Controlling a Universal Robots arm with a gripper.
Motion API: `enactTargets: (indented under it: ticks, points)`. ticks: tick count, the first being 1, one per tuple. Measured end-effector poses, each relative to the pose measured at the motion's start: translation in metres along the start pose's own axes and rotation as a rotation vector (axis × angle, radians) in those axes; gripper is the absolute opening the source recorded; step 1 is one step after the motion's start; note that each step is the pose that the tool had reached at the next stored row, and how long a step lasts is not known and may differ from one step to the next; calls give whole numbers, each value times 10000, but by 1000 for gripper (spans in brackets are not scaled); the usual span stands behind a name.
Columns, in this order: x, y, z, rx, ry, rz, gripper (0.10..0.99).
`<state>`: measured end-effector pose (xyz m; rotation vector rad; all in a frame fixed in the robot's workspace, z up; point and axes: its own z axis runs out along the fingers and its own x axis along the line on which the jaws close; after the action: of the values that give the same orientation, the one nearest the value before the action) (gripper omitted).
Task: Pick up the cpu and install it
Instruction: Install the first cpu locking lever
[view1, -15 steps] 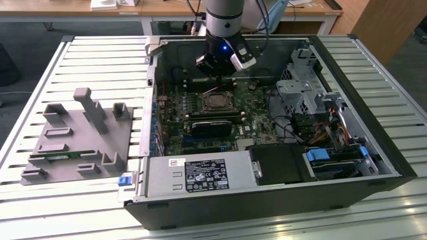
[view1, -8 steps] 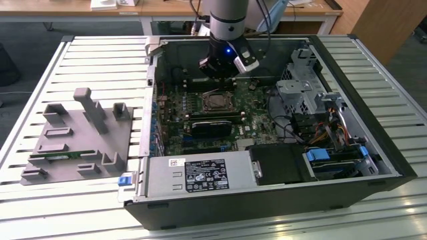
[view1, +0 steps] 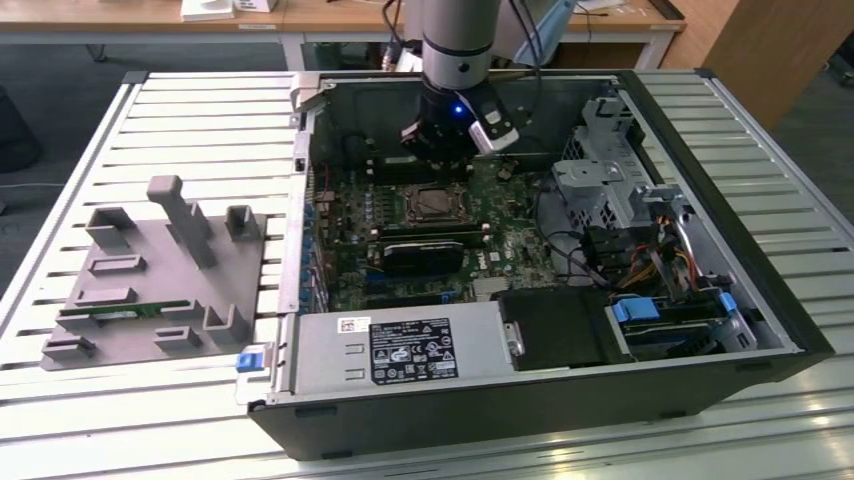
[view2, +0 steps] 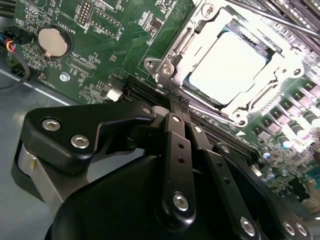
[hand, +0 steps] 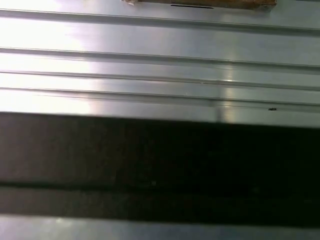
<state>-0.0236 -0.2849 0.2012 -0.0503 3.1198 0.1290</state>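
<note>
The cpu (view2: 227, 67), a flat silver-grey square, lies seated in the metal-framed motherboard socket (view2: 172, 50) inside the open computer case (view1: 747, 300). In the exterior view the cpu (view1: 430, 203) sits at the middle of the green board. My gripper (view1: 442, 158) hangs over the board just behind the socket, toward the case's far wall. In the second wrist view my black gripper (view2: 177, 102) has its fingers together, holding nothing, with the tips a short way off the socket's corner and apart from the cpu.
A grey fixture (view1: 147, 270) with upright posts and a green memory stick (view1: 127, 312) lies on the slatted aluminium table (view1: 200, 110) at the exterior view's left. Drive cages and cables (view1: 627, 200) crowd the case's right side. A power supply (view1: 400, 350) fills the near side. The first wrist view has table slats (hand: 160, 65).
</note>
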Motion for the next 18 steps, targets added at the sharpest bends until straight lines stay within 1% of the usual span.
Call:
enactTargets:
  ticks: [2,5,14,15,16,17,18]
  points:
    - [-3,-1,17,5,3,0,106]
    - [-3,-2,18,9,3,0,106]
    - [-4,1,-6,25,0,-1,106]
    - [-4,1,-6,51,2,-1,106]
    - [-4,1,-7,101,5,-2,106]
    - [-4,1,-7,164,8,-3,106]
    - [-4,1,-7,256,11,-5,106]
